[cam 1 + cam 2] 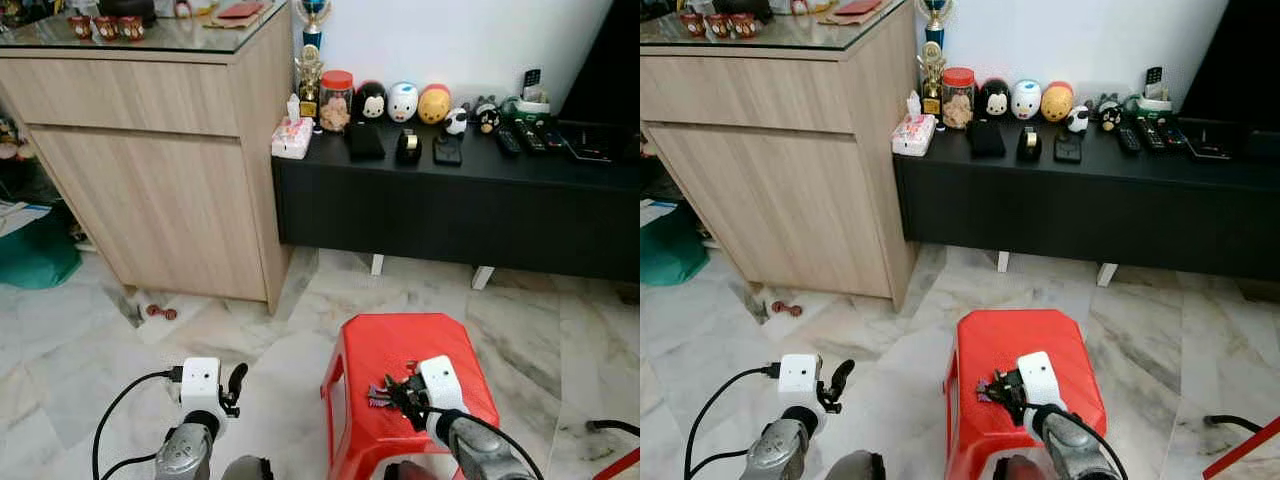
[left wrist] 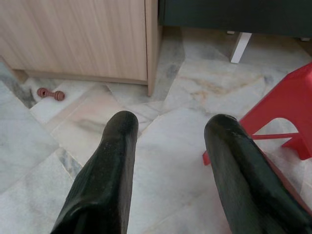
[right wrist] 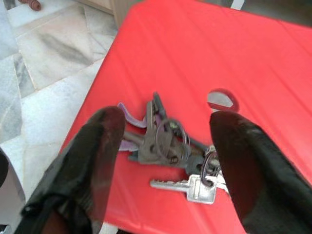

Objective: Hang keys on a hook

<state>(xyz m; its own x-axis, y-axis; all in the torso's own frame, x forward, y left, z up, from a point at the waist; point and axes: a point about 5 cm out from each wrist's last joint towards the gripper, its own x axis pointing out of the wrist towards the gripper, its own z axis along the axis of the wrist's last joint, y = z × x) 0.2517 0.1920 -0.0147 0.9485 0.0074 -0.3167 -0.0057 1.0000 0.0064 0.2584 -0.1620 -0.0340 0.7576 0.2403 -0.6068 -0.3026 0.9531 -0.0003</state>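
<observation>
Right gripper [image 3: 163, 146] hovers with fingers apart, straddling the keys [image 3: 168, 146] lying flat on the red stool [image 3: 273, 68]. Risk: the fingers may pinch one key only, letting the loose bunch slide off the smooth seat.

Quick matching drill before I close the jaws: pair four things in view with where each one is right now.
1. keys
2. left gripper
3. right gripper
4. small red toy

A. on the floor by the wooden cabinet
B. open over bare marble floor
C. lying on the red stool
D. open, jaws either side of the keys

Pairs: 1-C, 2-B, 3-D, 4-A
</observation>
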